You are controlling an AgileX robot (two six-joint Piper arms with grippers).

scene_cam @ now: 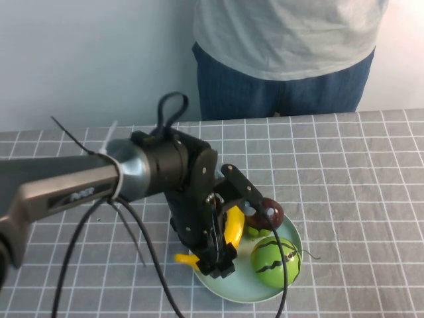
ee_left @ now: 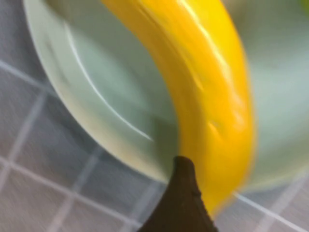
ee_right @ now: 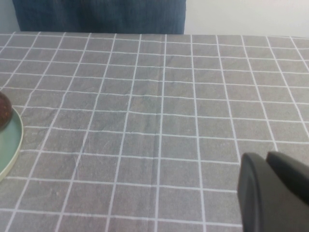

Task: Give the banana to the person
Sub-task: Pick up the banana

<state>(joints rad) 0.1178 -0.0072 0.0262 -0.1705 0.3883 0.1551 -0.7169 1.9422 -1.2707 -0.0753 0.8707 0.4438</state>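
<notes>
The yellow banana (scene_cam: 233, 225) lies on a pale green plate (scene_cam: 246, 291), one tip (scene_cam: 185, 260) sticking out past the plate's left rim. My left gripper (scene_cam: 218, 255) is down over the plate, open, with the banana between its jaws. In the left wrist view the banana (ee_left: 212, 82) crosses the picture; one dark finger (ee_left: 182, 203) stands against its side and the other is out of frame. The person (scene_cam: 285, 59) stands at the table's far edge; no hands show. My right gripper (ee_right: 264, 159) is shut and empty above bare cloth.
A green striped melon (scene_cam: 275, 262) and a dark maroon fruit (scene_cam: 268, 213) share the plate, close to the right of the banana. Black cables (scene_cam: 152, 258) hang from the left arm. The plate rim (ee_right: 10, 145) and the person's jeans (ee_right: 96, 14) show in the right wrist view.
</notes>
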